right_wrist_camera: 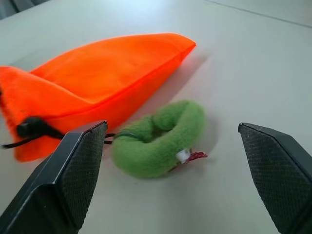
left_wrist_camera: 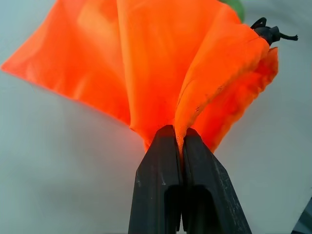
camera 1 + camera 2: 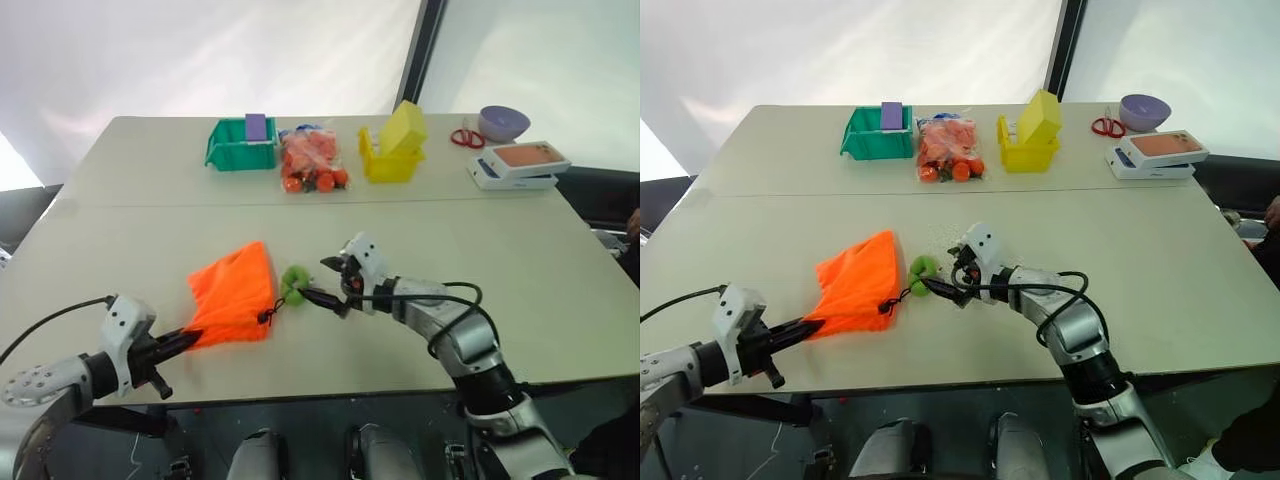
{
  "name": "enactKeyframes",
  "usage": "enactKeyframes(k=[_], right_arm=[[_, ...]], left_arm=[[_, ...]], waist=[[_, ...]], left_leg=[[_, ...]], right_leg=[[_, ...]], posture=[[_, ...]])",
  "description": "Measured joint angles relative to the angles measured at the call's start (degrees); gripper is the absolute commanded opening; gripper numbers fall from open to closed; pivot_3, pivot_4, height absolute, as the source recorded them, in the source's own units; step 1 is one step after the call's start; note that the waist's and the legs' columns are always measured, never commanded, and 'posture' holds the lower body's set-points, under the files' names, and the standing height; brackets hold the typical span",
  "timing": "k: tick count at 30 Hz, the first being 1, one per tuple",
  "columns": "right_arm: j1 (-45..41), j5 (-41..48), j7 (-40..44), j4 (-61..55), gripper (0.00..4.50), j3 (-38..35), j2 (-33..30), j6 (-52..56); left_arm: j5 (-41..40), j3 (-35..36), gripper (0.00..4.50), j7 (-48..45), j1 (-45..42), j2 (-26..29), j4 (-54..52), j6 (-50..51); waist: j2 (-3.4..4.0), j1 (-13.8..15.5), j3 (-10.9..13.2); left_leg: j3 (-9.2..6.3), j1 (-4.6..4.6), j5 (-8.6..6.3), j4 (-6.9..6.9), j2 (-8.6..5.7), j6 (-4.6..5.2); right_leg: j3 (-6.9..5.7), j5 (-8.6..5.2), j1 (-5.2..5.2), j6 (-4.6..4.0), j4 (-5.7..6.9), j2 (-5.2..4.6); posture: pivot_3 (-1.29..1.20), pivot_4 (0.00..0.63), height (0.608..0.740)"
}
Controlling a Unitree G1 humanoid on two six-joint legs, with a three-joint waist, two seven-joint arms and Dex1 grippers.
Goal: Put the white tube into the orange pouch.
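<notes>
A: Where was the pouch (image 3: 234, 293)?

B: On the surface (image 3: 520, 290), near the front edge and left of centre. The left tool (image 3: 189, 338) had its fingers (image 2: 161, 185) pressed together on a fold of the orange cloth at the pouch's near left corner, and that corner looked drawn toward the tool.

A: And the right tool (image 1: 173, 141)?

B: Spread wide, nothing in it. It sat just right of the pouch, low over the surface, pointing left at the green ring (image 1: 158, 138). The ring lay flat between the two fingers without touching either one.

A: Was the ring tied to the pouch?

B: Yes, a black cord (image 1: 31, 127) ran from the pouch's right end to the ring, which lay just beside that end.

A: The tube?

B: I could not make it out. If it was in the pouch, the cloth hid it.

A: What else was on the surface?

B: All along the far side, well apart from the pouch: a green bin (image 3: 240, 145) with a purple block (image 3: 256, 125) in it, a clear bag (image 3: 312, 160) of orange-red bits, a yellow bin (image 3: 394, 148), red scissors (image 3: 466, 138), a purple bowl (image 3: 504, 123), and at the far right a flat white box (image 3: 520, 165) with an orange top.
</notes>
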Motion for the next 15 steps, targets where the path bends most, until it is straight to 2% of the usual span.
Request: enactKeyframes(k=[4,7,10,14,15], right_arm=[[-0.8,-0.2,-2.4,3.9,4.5,0.0,4.2,0.8],[-2.1,-1.2,-3.6,6.3,4.5,0.5,5.9,1.0],[-2.8,-2.4,-4.2,8.8,3.74,0.9,6.6,0.7],[-2.8,-3.9,-3.6,9.3,1.83,2.0,6.1,-0.4],[-2.7,-4.1,-3.3,9.2,1.2,2.2,5.9,-0.7]], left_arm=[[-4.6,2.4,3.08,1.0,-1.0,-1.9,-1.1,2.5],[-8.0,4.8,3.08,0.8,-1.3,-1.3,-1.4,4.9],[-11.5,6.0,3.15,0.1,-0.1,-0.4,-2.2,8.1],[-13.9,7.2,3.15,0.8,-0.4,-0.4,-2.3,9.7],[-14.2,7.6,3.15,1.3,-0.8,-0.5,-2.3,9.9]], waist=[[0.0,0.0,0.0],[0.01,-0.2,0.0],[0.01,-0.2,0.0],[0.01,-0.1,0.0],[0.01,-0.1,0.0]], left_leg=[[-0.02,0.01,0.07,0.01,0.01,0.11],[-0.01,0.06,0.09,0.02,0.02,0.14],[0.0,0.05,0.09,0.02,0.0,0.14],[0.0,0.04,0.09,0.01,-0.01,0.15],[0.0,0.04,0.09,0.01,-0.01,0.14]], right_leg=[[0.0,0.01,0.0,0.0,0.06,0.03],[0.0,0.01,0.03,0.0,0.08,0.04],[0.0,0.01,0.04,0.01,0.04,0.03],[0.0,0.0,0.04,0.01,0.04,0.03],[0.0,0.01,0.04,0.01,0.04,0.03]], posture=[[0.0,0.15,0.74],[0.0,0.15,0.74],[0.0,0.15,0.74],[0.0,0.15,0.74],[0.0,0.15,0.74]])
